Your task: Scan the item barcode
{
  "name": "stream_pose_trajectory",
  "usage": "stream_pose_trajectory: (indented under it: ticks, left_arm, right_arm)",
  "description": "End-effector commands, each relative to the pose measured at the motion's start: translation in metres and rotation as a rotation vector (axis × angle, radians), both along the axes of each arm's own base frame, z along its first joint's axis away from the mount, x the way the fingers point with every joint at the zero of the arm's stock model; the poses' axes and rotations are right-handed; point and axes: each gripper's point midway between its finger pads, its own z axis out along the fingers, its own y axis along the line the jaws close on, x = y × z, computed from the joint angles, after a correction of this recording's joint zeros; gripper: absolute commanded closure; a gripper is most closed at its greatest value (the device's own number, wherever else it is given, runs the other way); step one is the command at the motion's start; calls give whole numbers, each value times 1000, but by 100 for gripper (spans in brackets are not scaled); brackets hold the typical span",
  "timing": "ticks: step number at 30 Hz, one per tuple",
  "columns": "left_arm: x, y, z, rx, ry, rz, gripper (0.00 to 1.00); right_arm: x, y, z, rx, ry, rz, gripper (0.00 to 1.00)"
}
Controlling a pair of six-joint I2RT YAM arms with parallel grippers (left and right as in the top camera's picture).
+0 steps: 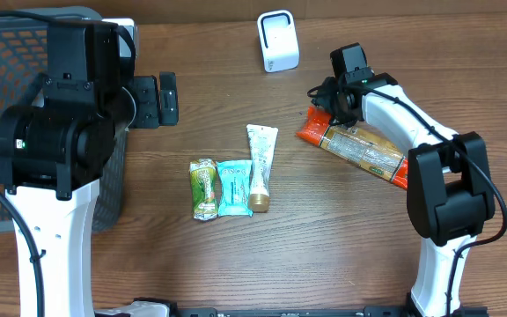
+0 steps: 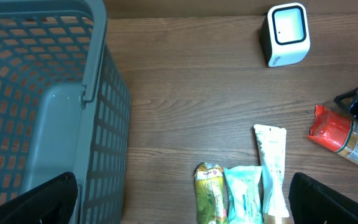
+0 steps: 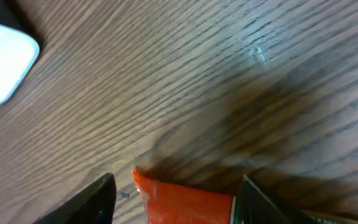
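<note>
An orange-ended snack package (image 1: 359,145) lies slanted on the table at the right. My right gripper (image 1: 331,104) is open and straddles its orange end (image 3: 179,202). The left finger stands clear of it and the right finger is close beside it. The white scanner (image 1: 278,40) stands upright at the back centre, also in the right wrist view's corner (image 3: 2,62). My left gripper (image 1: 157,99) hangs wide open and empty beside the basket, far from the package (image 2: 331,130).
A grey mesh basket (image 1: 7,53) fills the far left. A green packet (image 1: 202,187), a teal packet (image 1: 234,187) and a white tube (image 1: 260,167) lie side by side mid-table. The left arm's bulk hides the table below it.
</note>
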Motion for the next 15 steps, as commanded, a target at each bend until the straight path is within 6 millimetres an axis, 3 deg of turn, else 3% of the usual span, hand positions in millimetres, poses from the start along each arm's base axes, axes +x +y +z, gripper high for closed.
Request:
stream_pose_trajectory:
  ticks: [1,8,15]
  left_arm:
    - [1,-2,0,8,1,-11,0]
    - [1,-2,0,8,1,-12,0]
    - [1,-2,0,8,1,-11,0]
  right_arm:
    - [-9,11,-15,-8,47,63,36]
    - [-51,55,-19,124,165,342,32]
    - [-130,37,-26,87,453,531,32]
